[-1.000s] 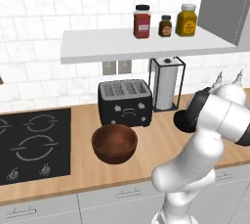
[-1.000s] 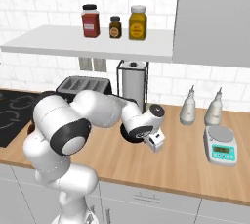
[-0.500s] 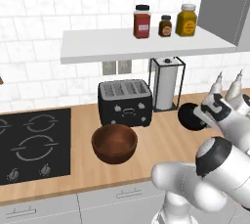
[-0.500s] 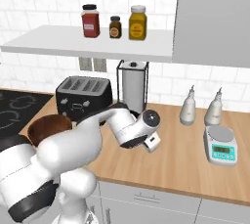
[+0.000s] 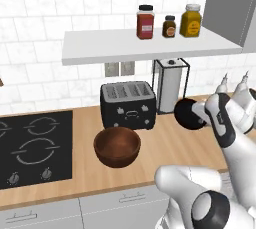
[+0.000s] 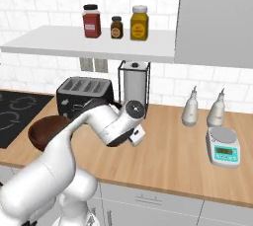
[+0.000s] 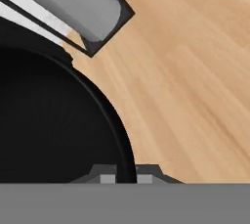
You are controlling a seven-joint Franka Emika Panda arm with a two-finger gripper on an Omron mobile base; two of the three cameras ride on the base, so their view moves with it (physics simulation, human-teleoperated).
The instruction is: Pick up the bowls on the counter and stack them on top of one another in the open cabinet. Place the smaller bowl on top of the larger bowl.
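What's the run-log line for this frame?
phase: carry | gripper: jaws shut on smaller bowl rim, lifted off counter | larger bowl: on counter by toaster | open cabinet: no bowls

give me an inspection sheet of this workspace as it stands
surface: wood-grain counter, white shelf board above.
job's things: brown bowl on the counter; black bowl tilted, lifted off it.
clutter: toaster, paper towel holder, three jars, two bottles, scale, hob.
grippers: end effector shut on the black bowl's rim.
cables: nothing seen.
surroundings: white tiled wall, grey side panel.
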